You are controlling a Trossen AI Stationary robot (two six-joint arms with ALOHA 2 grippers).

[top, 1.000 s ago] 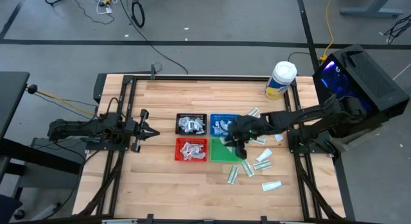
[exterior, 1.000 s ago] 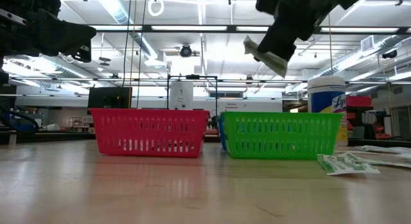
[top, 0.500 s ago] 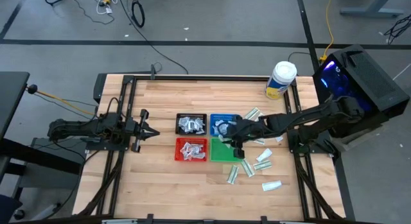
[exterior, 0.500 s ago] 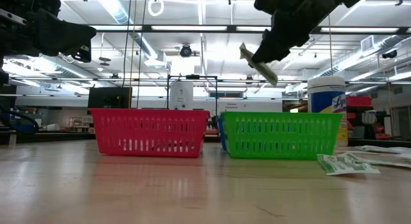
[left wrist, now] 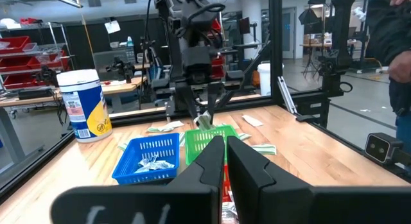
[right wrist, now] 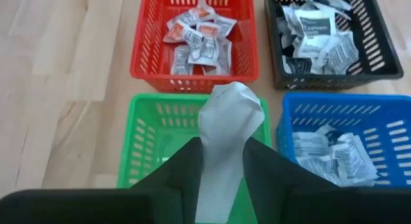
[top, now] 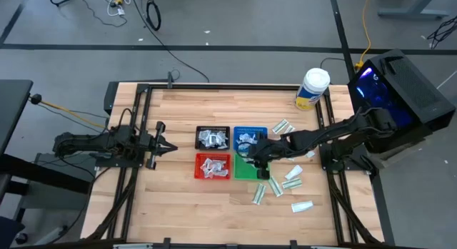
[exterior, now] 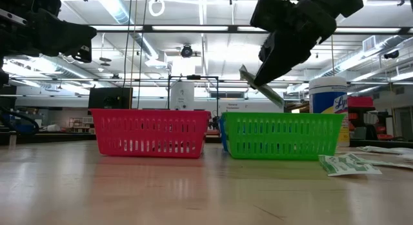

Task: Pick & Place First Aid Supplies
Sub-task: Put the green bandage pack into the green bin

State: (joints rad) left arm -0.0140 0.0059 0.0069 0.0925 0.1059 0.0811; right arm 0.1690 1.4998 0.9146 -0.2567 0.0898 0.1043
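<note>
Right gripper (top: 260, 153) hangs over the green tray (top: 245, 170), arm stretched in from the right, fingers pinching a narrow white-and-green packet (right wrist: 223, 131) that dangles tilted above the tray in the low view (exterior: 261, 87). Directly below it the green tray (right wrist: 148, 150) shows bare floor. Beyond sits the red tray (right wrist: 194, 38) with red-printed packets, beside that the black tray (right wrist: 324, 38) with white ones, and next to the gripper the blue tray (right wrist: 337, 140) with more. Loose packets (top: 288, 183) lie on the table behind it. Left gripper (top: 161, 145) waits well apart, fingers closed together, empty.
</note>
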